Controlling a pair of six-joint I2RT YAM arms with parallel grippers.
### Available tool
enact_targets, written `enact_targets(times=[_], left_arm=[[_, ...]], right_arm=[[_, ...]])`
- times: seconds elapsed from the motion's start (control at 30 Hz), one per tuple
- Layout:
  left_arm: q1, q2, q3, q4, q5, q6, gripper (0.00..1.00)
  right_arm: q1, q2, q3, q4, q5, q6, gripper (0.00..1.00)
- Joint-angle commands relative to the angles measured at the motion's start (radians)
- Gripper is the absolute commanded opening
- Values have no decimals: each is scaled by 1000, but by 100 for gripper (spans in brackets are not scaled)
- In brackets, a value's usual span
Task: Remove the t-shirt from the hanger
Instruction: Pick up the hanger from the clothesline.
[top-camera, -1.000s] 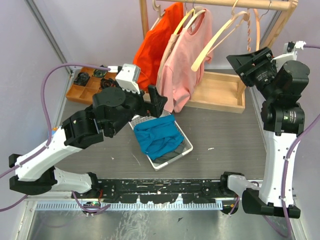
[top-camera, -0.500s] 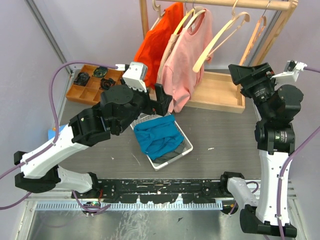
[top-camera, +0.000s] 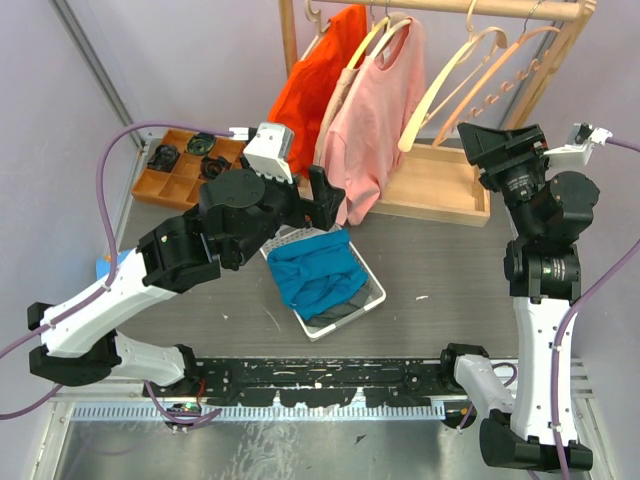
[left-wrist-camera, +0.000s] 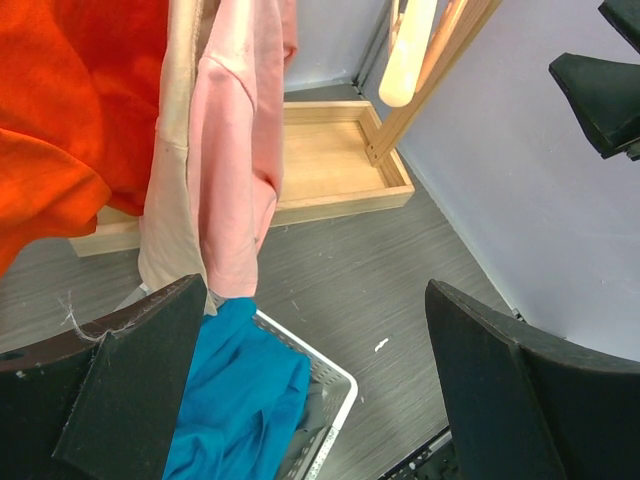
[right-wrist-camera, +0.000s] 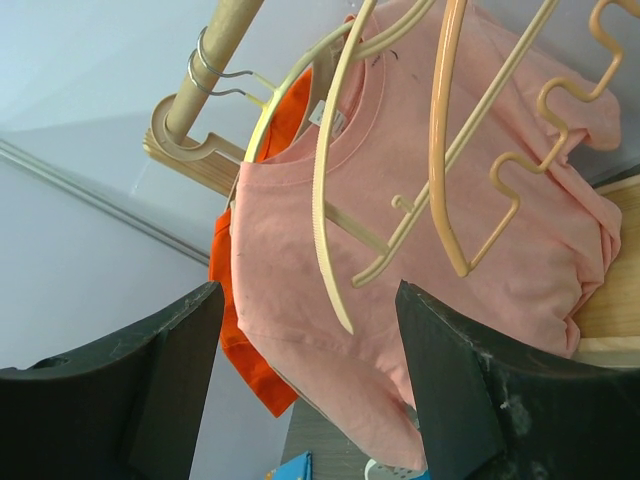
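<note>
A pale pink cotton t-shirt (top-camera: 375, 120) is seen draped on a cream curved hanger (top-camera: 372, 42), which is hooked over the round wooden rail (top-camera: 450, 8) of a clothes rack at the far side of the dark grey surface (top-camera: 450, 260). An orange-red garment (top-camera: 315, 90) is hung just beside it on the left, and two bare cream hangers (top-camera: 450, 75) are suspended to its right, above the rack's shallow wooden tray base (top-camera: 440, 185). The left end effector (left-wrist-camera: 315, 330) is held released, its black fingers spread wide and nothing gripped, near the shirt's lower hem and over a white wire-mesh basket (top-camera: 365, 305) in which a crumpled teal-blue garment (top-camera: 315, 270) is lying. The right end effector (right-wrist-camera: 305, 300) is raised near the right end of the rack, pointed toward the bare hangers and the pink shirt, its fingers parted and nothing held. A compartmented wooden organiser box (top-camera: 185, 165) is placed at the far left of the surface.
</note>
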Motion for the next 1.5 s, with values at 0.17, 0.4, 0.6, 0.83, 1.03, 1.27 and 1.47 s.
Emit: enact_targets(times=[0.17,0.4,0.6,0.83,1.03,1.27,1.47], left_arm=[[3,1,25,36,-3,7,99],[3,-2,28,21,-18,8,98],[6,19,33,-64,-58,-22,98],[18,36,62,-132,-60,-75,98],[29,45,82,-144,-58,-76,98],[38,39,82,-119,-47,-47,98],[40,28,80,-96,-33,-26,98]], right_arm=[[-2,-2,25,69,0,14,75],[-2,1,22,77,-12,21,75],[-2,5,45,86,-36,8,74],[-2,91,152,80,-190,4,69],[15,183,229,163,-257,67,64],[95,346,408,155,-243,84,62],[202,513,588,76,-173,66,56]])
